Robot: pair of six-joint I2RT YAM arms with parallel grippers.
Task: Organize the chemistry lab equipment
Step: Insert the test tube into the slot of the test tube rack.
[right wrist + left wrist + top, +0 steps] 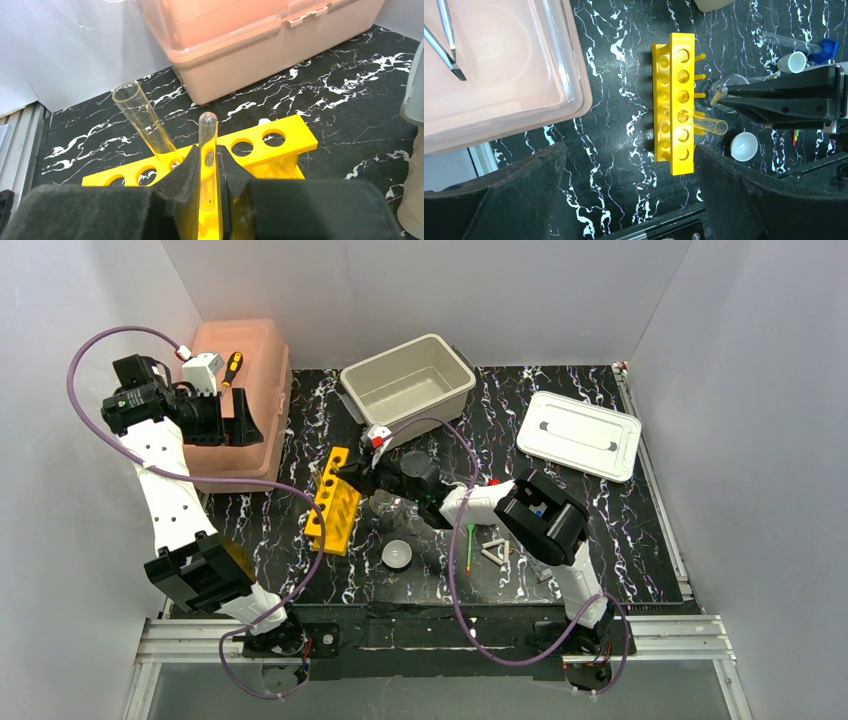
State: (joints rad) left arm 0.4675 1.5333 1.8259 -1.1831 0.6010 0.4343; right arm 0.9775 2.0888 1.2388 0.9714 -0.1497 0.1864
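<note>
A pink box (240, 405), with a screwdriver (232, 367) on its lid, stands on the black marbled desk (630, 530) just left of the yellow slotted rack (335, 502). A grey bin (407, 380) sits behind the rack, and a white lid (580, 435) lies well apart to the right. The right fingers (207, 162) are clamped on a clear glass tube (207, 125), whose rounded end sticks out past the fingertips over the rack's row of holes. Just beside it, a second tube (145, 122) leans in one hole, open mouth up. A clear flask (730, 92) sits on the desk between the rack and the right arm, beneath the fingertips. Nearer the arm bases lie the white bowl (397, 555), green spoon (469, 538) and white triangle (495, 552). The left fingers (242, 428) hang spread wide above the pink box near its right edge, holding nothing.
</note>
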